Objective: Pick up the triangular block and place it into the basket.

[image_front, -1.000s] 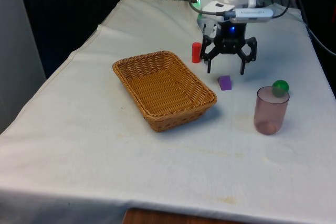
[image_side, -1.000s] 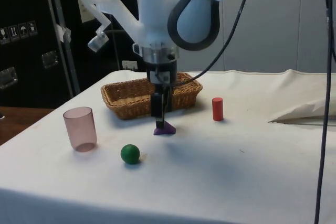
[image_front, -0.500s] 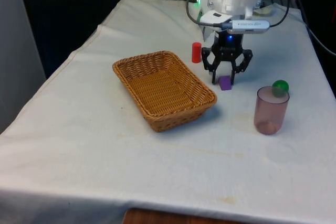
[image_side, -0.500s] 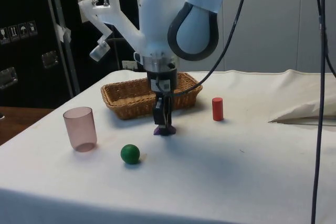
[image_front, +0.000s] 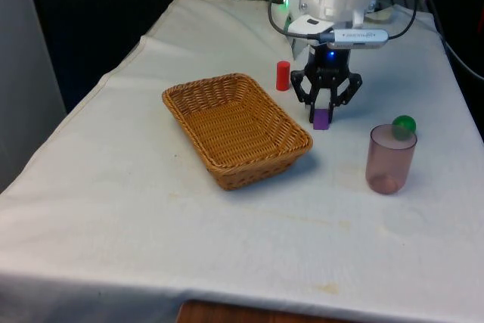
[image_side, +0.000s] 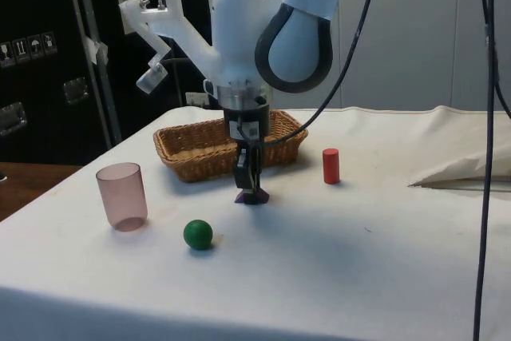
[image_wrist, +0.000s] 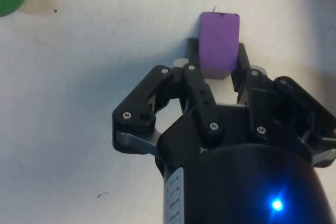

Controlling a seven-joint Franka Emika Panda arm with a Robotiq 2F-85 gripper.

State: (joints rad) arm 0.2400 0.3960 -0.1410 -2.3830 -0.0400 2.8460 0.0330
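The purple triangular block (image_front: 321, 119) rests on the white cloth just off the front view's right of the wicker basket (image_front: 255, 173). My gripper (image_front: 322, 113) stands straight down over it, fingers lowered to the cloth. In the wrist view the two fingertips (image_wrist: 193, 52) press against opposite sides of the block (image_wrist: 219, 40), so the gripper (image_wrist: 218, 52) is shut on it. From the side, the block (image_side: 249, 196) shows as a purple sliver under the gripper (image_side: 250, 189), with the basket (image_side: 192, 161) behind it.
A red cylinder (image_front: 283, 76) stands behind the basket's far corner. A green ball (image_front: 404, 124) and a translucent pink cup (image_front: 390, 158) lie to the front view's right of the gripper. The table edge runs along the near side.
The gripper came down over the purple block and its fingers closed from wide open onto the block's sides. The block has not moved from its spot.
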